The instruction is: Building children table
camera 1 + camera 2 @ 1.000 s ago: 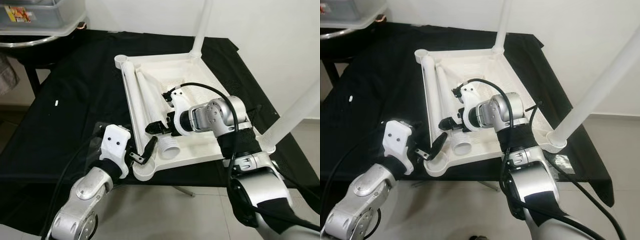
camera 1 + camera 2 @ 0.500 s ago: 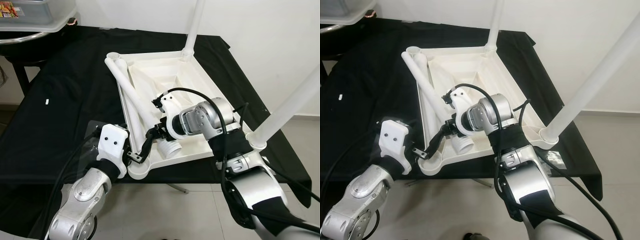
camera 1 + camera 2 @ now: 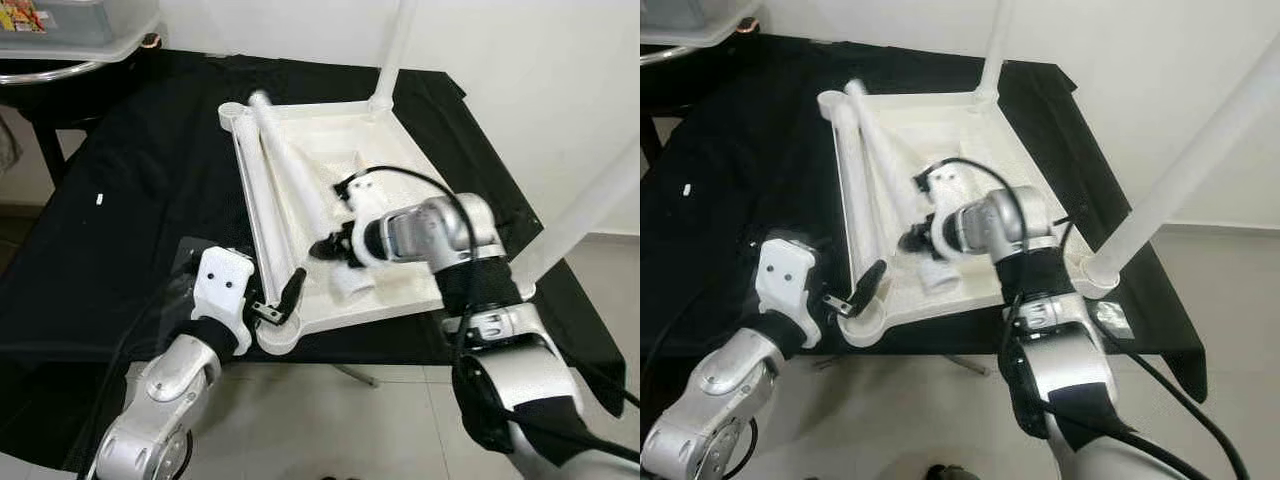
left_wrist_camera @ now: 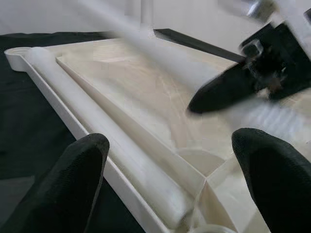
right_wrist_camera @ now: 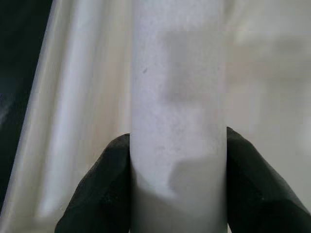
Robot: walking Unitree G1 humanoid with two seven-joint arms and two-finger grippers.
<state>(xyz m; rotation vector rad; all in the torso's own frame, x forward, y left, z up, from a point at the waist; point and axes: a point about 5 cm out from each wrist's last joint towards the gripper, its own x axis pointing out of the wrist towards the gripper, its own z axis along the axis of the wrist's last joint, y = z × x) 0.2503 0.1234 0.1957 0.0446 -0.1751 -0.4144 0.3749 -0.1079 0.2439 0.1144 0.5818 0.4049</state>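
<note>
- Nearest to me, my left claw [image 3: 280,300] sits at the near corner of the upturned white tabletop [image 3: 400,160], its two black fingers [image 4: 80,179] spread apart with nothing pinched between them; one fingertip lies over the round leg socket [image 3: 275,335] at that corner.
- In the left wrist view I see the tabletop's raised rim running away from that corner, and a loose white leg [image 3: 258,215] lying flat along the inside of that edge.
- A little farther in, my right claw [image 3: 335,248] reaches across the tray-like underside and is pinching a second white leg [image 3: 295,165]. The right wrist view shows a black finger [image 5: 102,194] pressed on each side of the tube.
- That held leg runs slantwise from the claw up towards the far left corner of the tabletop; its threaded end [image 3: 350,283] points down near the tabletop's near edge. It looks blurred in both eye views.
- The tabletop rests upside down on a bench [image 3: 130,200] draped in black cloth.
- Two more legs already stand upright in their sockets: one at the right corner [image 3: 1185,155], one at the far corner [image 3: 392,55].
- A small white scrap [image 3: 98,199] lies on the cloth well to the left.
- At the far left I see a clear plastic box [image 3: 70,25] beyond the bench edge.
</note>
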